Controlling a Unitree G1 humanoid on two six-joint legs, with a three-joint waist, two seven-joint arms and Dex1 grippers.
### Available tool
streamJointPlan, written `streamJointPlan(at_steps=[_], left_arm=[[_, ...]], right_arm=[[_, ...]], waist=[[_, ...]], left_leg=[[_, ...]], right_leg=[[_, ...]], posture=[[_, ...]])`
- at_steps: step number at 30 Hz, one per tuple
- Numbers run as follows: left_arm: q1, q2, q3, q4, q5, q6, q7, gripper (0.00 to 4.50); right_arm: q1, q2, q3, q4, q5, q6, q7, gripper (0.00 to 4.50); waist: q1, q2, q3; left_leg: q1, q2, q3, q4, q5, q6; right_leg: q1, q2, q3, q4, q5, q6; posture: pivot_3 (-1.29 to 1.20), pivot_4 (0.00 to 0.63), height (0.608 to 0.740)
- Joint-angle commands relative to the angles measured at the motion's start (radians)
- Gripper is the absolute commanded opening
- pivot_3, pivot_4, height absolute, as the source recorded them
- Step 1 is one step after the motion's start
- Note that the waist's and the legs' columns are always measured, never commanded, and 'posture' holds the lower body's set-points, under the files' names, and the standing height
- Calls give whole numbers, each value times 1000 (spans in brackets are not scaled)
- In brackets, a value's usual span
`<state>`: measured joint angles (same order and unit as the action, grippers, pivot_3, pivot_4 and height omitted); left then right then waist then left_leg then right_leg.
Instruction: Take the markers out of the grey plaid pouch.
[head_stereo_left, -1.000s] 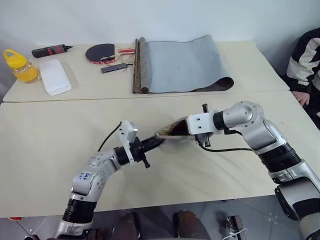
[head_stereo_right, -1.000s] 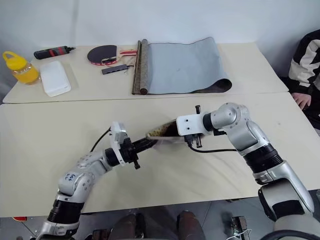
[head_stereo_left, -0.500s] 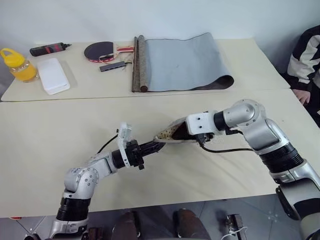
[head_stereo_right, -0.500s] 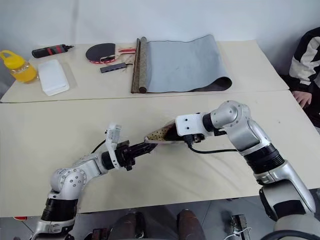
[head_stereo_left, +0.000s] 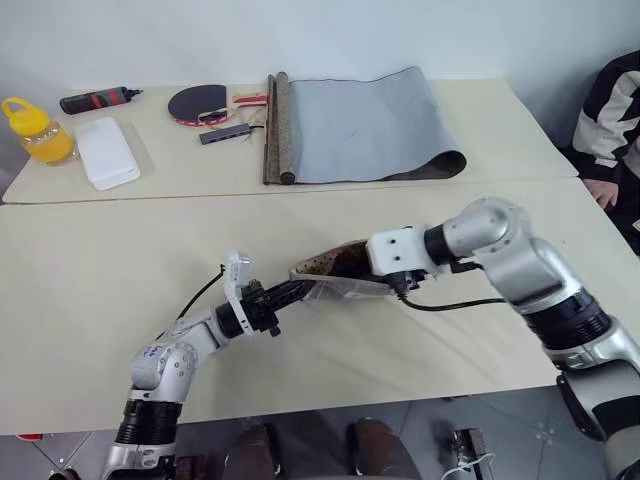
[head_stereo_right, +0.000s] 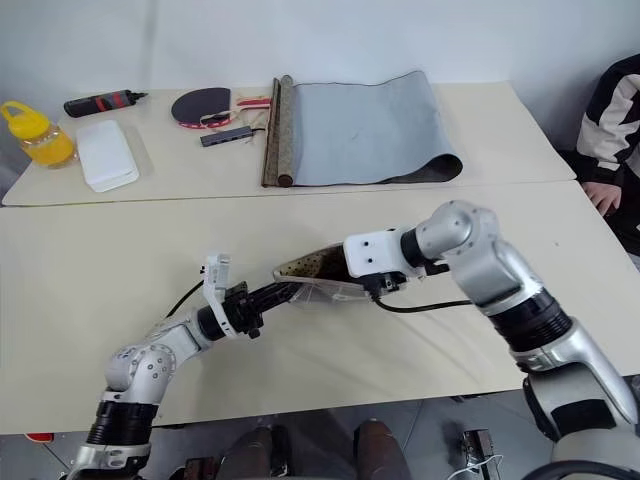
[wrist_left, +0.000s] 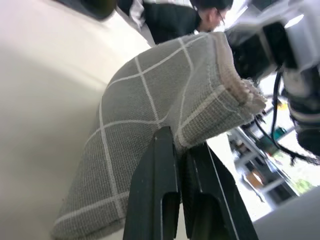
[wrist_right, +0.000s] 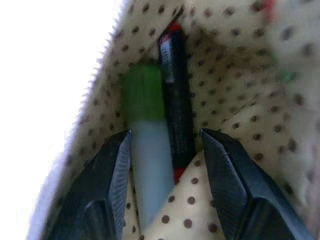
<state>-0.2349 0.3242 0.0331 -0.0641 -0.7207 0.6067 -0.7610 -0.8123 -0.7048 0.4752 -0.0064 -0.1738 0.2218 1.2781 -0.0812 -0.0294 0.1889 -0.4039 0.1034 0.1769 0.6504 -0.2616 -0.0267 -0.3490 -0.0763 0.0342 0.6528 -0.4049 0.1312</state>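
The grey plaid pouch (head_stereo_left: 335, 272) hangs just above the near table, stretched between my two hands. My left gripper (wrist_left: 180, 142) is shut on the pouch's (wrist_left: 150, 100) fabric edge at its left end. My right gripper (wrist_right: 165, 134) reaches into the open mouth from the right and is open. Its fingers (wrist_right: 107, 185) stand on either side of the two markers on the dotted lining. One marker (wrist_right: 145, 115) is pale with a green end. The other marker (wrist_right: 172, 85) is dark with a red tip. In the head views the pouch hides the markers.
On the far table lie a rolled grey mat (head_stereo_left: 360, 125), a paddle (head_stereo_left: 200, 103), a small grey bar (head_stereo_left: 228, 133), a black-and-red tool (head_stereo_left: 95, 99), a white box (head_stereo_left: 108, 152) and a yellow bottle (head_stereo_left: 30, 130). A person's striped sleeve (head_stereo_left: 615, 120) is at the right edge.
My left gripper has sunk and drifted left with the pouch's end, and its wrist has rolled. The pouch now hangs lower and flatter. My right hand has eased left with it.
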Motion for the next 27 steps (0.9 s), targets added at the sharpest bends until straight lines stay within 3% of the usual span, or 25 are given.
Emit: streamJointPlan(at_steps=[1, 15, 21, 27], left_arm=[[16, 1, -1, 10, 39, -25, 6, 0], [-14, -49, 18, -13, -9, 21, 35, 0], [-10, -44, -5, -32, 1, 45, 26, 0], [-1, -41, -19, -33, 22, 33, 22, 0]], right_arm=[[3, -9, -5, 14, -17, -16, 6, 2304], [18, 48, -26, -46, 30, 10, 26, 2304], [8, 46, 13, 36, -75, -60, -33, 2304], [14, 3, 52, 49, -133, -22, 27, 2304]], waist=[[0, 0, 0], [6, 0, 0], [7, 0, 0], [8, 0, 0]], left_leg=[[0, 0, 0, 0, 0, 0], [0, 0, -1, 0, 0, 0], [0, 0, -1, 0, 0, 0], [1, 0, -1, 1, 0, 0]], right_leg=[[0, 0, 0, 0, 0, 0], [1, 0, -1, 0, 0, 0], [1, 0, -1, 0, 0, 0], [2, 0, -1, 0, 0, 0]], posture=[[0, 150, 740], [0, 150, 740], [0, 150, 740], [0, 150, 740]])
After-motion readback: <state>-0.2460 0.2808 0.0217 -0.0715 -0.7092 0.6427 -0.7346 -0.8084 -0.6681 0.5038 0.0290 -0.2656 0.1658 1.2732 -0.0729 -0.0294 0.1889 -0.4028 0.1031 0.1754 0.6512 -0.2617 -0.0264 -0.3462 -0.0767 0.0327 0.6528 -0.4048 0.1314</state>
